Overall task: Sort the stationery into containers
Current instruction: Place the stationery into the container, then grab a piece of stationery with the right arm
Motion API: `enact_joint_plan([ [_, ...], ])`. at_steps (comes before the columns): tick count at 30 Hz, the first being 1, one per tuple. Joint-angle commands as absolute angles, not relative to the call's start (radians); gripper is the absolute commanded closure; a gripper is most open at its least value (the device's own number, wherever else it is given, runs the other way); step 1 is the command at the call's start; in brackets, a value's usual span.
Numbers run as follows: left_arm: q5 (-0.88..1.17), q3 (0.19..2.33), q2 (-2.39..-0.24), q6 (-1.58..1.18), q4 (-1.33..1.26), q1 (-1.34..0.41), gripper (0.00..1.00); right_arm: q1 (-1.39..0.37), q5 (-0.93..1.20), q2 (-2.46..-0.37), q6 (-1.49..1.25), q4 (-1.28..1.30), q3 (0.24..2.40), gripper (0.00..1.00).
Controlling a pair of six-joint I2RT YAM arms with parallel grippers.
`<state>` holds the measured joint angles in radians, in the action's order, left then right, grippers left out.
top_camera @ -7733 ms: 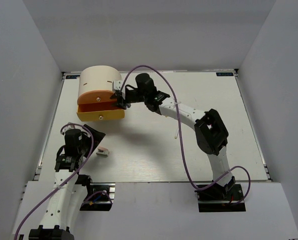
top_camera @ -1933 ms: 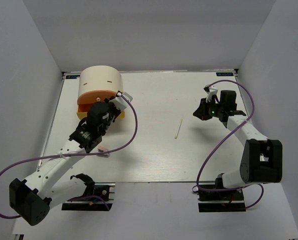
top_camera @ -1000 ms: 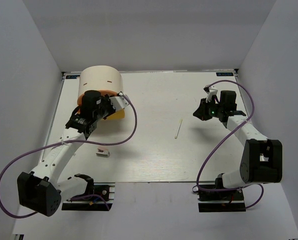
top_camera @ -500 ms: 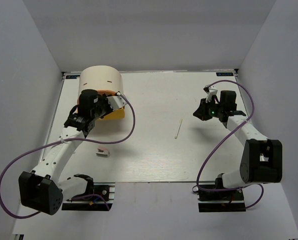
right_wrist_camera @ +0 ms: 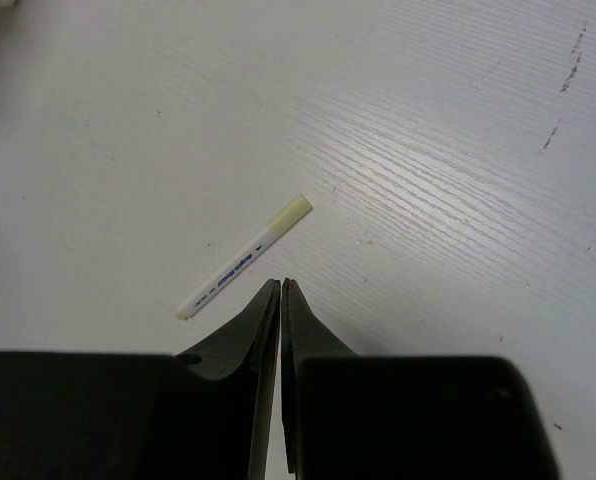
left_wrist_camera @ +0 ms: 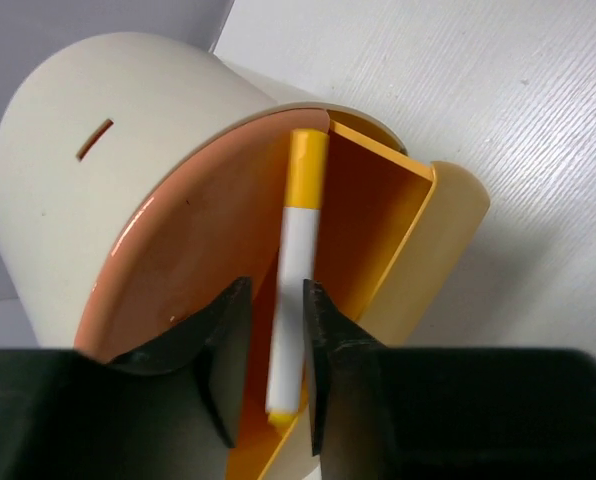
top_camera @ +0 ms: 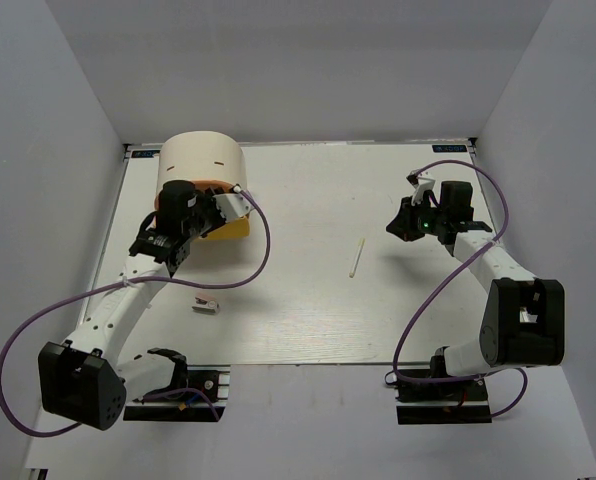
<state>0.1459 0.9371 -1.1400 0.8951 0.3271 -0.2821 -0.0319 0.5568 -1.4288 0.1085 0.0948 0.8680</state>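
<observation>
Nearest to the arm bases, the grey-and-pink piece (top_camera: 206, 306) lies on the tabletop (top_camera: 308, 310) in front of the cream box (top_camera: 200, 160). It is at the same place as some seconds ago, so it is not dealt with yet. To the right of the box, well apart from it, a loose pen (top_camera: 356, 258), thin, white and yellow, also has not moved. Further to the right of the box, the right fingers (right_wrist_camera: 268, 315) hang above the tabletop near this loose pen, pressed together with nothing between them. Here is the big change: some seconds ago the right arm was reaching to the front of the box, and now it has gone away to the far right, while the left arm, then folded near its base, has stretched up to the box. The left fingers (left_wrist_camera: 240, 300) stand over the yellow drawer (left_wrist_camera: 378, 210), which sticks out of the box below the orange drawer (left_wrist_camera: 198, 270); in the last second they hardly move. They are parted only a little, and a second pen (left_wrist_camera: 296, 290) of the same kind stands between them, its yellow cap pointing into the drawer. A small gap shows at one side of it, so I judge it is let go rather than clamped. For the task, one pen is nearly sorted; the loose pen and the grey-and-pink piece remain, and the drawer is not yet closed.
</observation>
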Motion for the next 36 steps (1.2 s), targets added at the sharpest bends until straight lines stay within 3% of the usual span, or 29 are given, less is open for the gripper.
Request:
enact_joint_plan([
  [1,0.156,0.922,-1.12,0.891,0.298,-0.275,0.6,-0.025,0.56,-1.428,0.118,0.075,0.864,0.91],
  [3,0.156,0.922,-1.109,0.891,0.288,-0.275,0.5,-0.023,0.561,-1.428,0.12,0.077,0.864,0.91],
  [12,0.147,0.954,-1.065,0.845,0.278,-0.275,0.41,-0.025,0.596,-1.425,0.155,0.078,0.862,0.89],
  [16,0.198,1.072,-1.039,0.717,0.299,-0.298,0.31,-0.026,0.814,-1.439,0.316,0.132,0.876,0.69],
  [17,0.233,1.097,-1.039,0.665,0.308,-0.298,0.14,-0.028,0.846,-1.446,0.462,0.152,0.887,0.65],
  [18,0.26,1.121,-1.039,0.562,0.325,-0.298,0.12,-0.032,0.904,-1.454,0.519,0.17,0.896,0.56],
  [20,0.319,1.164,-1.029,0.467,0.353,-0.298,0.12,-0.031,0.989,-1.466,0.821,0.285,0.92,0.46],
  [21,0.319,1.164,-1.029,0.337,0.353,-0.298,0.08,-0.035,1.008,-1.482,0.912,0.322,0.948,0.36],
  [23,0.305,1.164,-1.029,0.174,0.353,-0.298,0.0,-0.038,1.061,-1.546,1.357,0.577,0.985,0.3],
  [26,0.262,1.164,-1.029,-0.141,0.432,-0.284,0.0,-0.054,1.022,-1.684,1.842,0.989,1.142,0.28],
  [29,0.204,1.137,-1.042,-0.331,0.521,-0.284,0.0,-0.075,0.924,-1.817,2.057,1.176,1.299,0.26],
  [34,0.149,0.953,-0.933,-0.575,0.522,-0.284,0.0,-0.138,0.795,-1.884,2.16,1.177,1.385,0.32],
  [36,0.129,0.828,-0.856,-0.719,0.474,-0.284,0.06,-0.179,0.726,-1.891,2.19,1.169,1.387,0.34],
])
